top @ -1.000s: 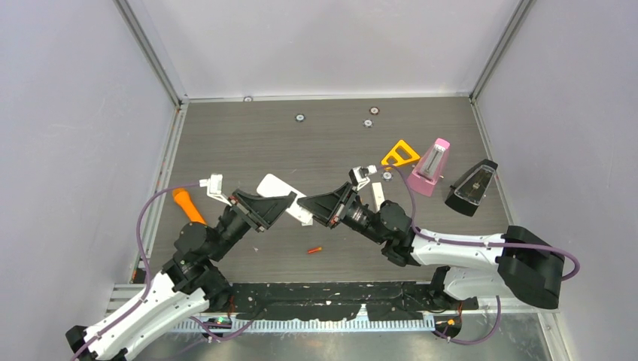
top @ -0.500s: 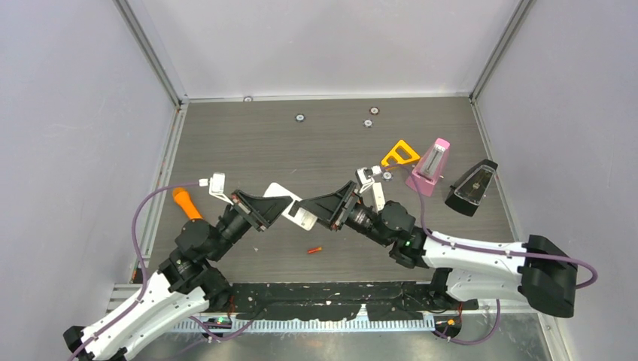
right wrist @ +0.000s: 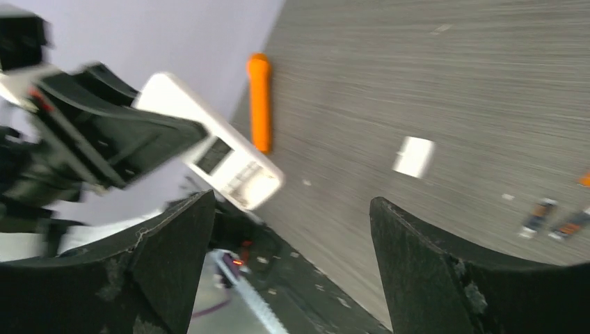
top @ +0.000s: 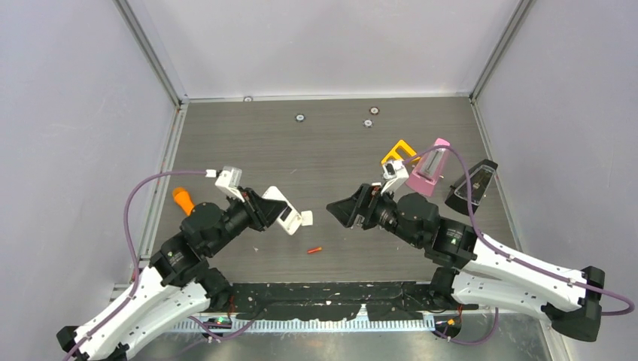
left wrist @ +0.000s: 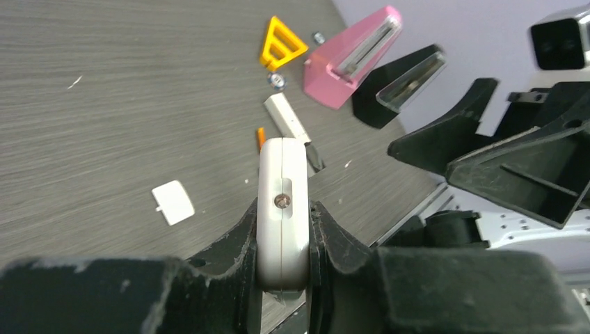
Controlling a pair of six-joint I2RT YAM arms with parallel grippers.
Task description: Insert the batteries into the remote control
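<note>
My left gripper (top: 274,205) is shut on the white remote control (top: 280,211), which it holds off the table; the left wrist view shows the remote (left wrist: 282,202) edge-on and pinched between the fingers. To its right, clear of the remote, my right gripper (top: 340,213) stands wide open and empty (right wrist: 291,209). One orange-red battery (top: 314,249) lies on the table in front of both grippers. Two more batteries (right wrist: 536,216) lie side by side at the right edge of the right wrist view. A small white cover (top: 306,218) lies flat below the remote.
An orange cone-ended stick (top: 183,201) lies at the left by the wall. At the back right stand a yellow triangle (top: 399,154), a pink metronome (top: 429,169) and a black metronome (top: 470,188). A white bar (left wrist: 286,118) lies near them.
My right gripper has opened, let go of the remote and drawn back to the right. My left gripper has tightened on the remote and lowered it a little. The white cover now lies on the table.
</note>
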